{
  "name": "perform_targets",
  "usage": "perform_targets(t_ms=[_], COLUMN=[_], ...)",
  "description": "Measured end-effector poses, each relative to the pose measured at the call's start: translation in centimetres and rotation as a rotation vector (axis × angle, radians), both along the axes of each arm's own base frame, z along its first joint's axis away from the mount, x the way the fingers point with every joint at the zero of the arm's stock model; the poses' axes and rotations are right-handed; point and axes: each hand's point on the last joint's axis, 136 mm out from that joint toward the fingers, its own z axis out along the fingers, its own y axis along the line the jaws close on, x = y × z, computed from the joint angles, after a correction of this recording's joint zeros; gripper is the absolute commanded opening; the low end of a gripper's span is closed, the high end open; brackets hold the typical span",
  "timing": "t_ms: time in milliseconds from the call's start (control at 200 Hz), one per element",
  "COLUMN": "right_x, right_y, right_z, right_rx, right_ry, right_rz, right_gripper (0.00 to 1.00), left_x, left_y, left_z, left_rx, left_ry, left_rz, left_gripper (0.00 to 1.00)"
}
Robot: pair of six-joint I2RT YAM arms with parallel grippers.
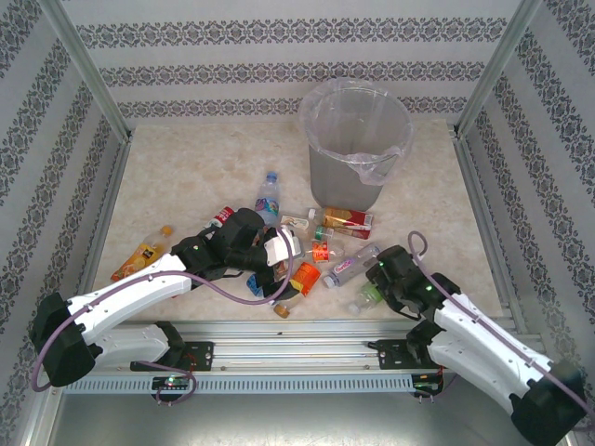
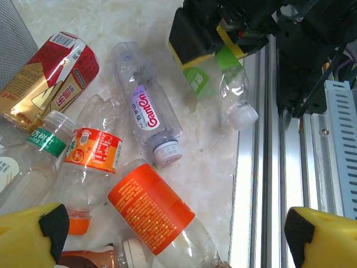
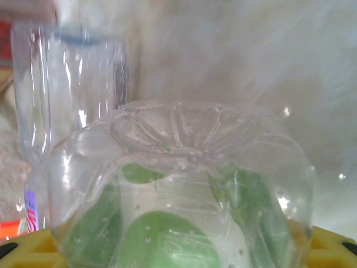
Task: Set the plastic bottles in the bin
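Several plastic bottles lie jumbled on the marble tabletop in front of the grey bin (image 1: 349, 177), which stands at the back with a clear liner. My left gripper (image 2: 175, 240) hangs open over an orange-label bottle (image 2: 148, 215), its yellow fingers (image 2: 28, 234) wide apart, beside a purple-label bottle (image 2: 146, 111). In the top view the left gripper (image 1: 286, 262) is in the middle of the pile. My right gripper (image 1: 379, 279) is closing on a green-label bottle (image 2: 223, 84) near the front rail; its clear base (image 3: 184, 184) sits between the yellow pads. An orange bottle (image 1: 141, 253) lies alone at the left.
An aluminium rail (image 1: 297, 330) runs along the near table edge, close to the green-label bottle's white cap (image 2: 241, 115). Frame posts and patterned walls close the sides and back. A red-and-gold drink container (image 1: 346, 220) lies at the bin's foot.
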Motion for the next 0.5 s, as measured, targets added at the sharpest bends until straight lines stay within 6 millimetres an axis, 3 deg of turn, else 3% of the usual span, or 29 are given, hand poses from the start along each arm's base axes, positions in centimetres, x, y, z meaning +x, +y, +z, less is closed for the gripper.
perform_targets(t_ms=[235,500], right_x=[1.2,5.4], right_y=[-3.3,-6.4], right_z=[1.7,8.5], right_rx=[-0.065,-0.154], right_ry=[-0.017,-0.158], right_rz=[-0.034,-0.032], right_gripper=[0.57,0.55], left_x=[0.3,1.2], left_y=[-0.2,-0.5], left_z=[0.1,0.6], left_rx=[-0.011,-0.046], left_ry=[0.011,0.004], left_rz=[0.02,0.074], left_gripper=[1.0,1.0])
